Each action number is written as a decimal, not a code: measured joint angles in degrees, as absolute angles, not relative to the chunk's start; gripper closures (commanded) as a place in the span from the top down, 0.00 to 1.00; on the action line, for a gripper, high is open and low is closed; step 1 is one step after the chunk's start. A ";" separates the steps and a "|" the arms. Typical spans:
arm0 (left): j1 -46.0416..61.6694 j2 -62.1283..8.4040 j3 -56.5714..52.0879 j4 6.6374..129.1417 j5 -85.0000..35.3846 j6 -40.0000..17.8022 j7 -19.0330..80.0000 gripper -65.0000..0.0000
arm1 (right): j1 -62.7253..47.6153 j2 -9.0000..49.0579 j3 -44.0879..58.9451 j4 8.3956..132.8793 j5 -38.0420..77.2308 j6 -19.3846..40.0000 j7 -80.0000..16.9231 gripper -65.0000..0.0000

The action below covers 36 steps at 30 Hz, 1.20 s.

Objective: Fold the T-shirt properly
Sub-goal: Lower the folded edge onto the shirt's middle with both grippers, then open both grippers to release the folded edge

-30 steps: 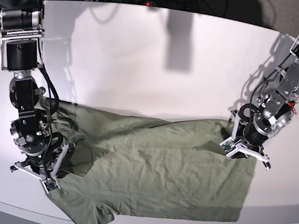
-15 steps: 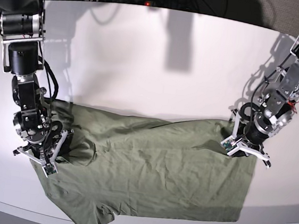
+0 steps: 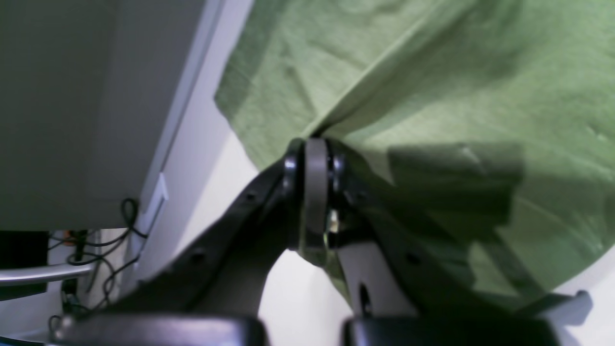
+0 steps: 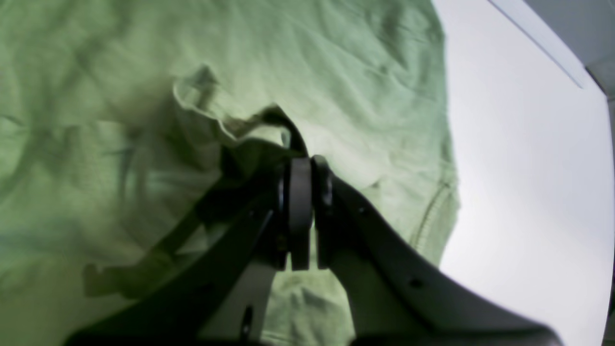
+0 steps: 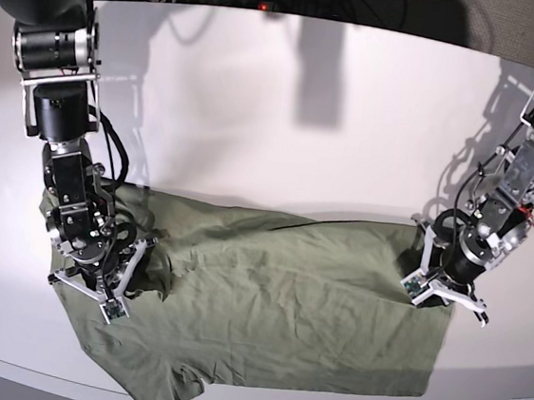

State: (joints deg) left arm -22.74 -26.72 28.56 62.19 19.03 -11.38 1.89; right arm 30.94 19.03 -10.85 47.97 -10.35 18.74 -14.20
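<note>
You had T-shirt flat on table. Left gripper pinched shirt's edge. Right gripper pinched fold at shirt's other end.

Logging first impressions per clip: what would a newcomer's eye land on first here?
The green T-shirt, wrinkled, spread across the near half of the white table. Then the two arms at its ends: the left claw shut on the right-hand edge in the base view, the right claw shut on bunched cloth at the other.
</note>
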 measured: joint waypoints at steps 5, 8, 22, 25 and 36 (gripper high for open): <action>-23.16 -26.68 28.56 62.04 19.03 -11.38 1.06 0.00 | 31.79 19.27 -10.85 47.90 -10.35 16.53 -14.44 0.00; -23.59 -26.63 28.56 59.94 19.18 -11.38 -3.20 0.00 | 33.06 19.31 -10.85 47.86 -10.41 15.59 -14.66 0.00; -30.30 -24.88 28.56 44.93 20.05 -9.34 -10.33 0.00 | 33.15 19.29 -10.85 47.70 -10.35 14.17 -14.98 0.00; -30.35 -24.73 28.56 44.82 20.05 -9.34 -12.03 0.00 | 33.21 19.35 -10.85 47.70 -10.33 13.39 -15.00 0.00; -29.71 -23.66 28.56 44.60 20.08 -9.26 -13.37 0.00 | 33.19 19.31 -10.85 47.72 -11.84 13.30 -15.05 0.00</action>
State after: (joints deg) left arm -29.71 -23.66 28.56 44.60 20.08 -9.26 -13.37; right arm 33.19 19.31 -10.85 47.72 -11.84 13.30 -15.05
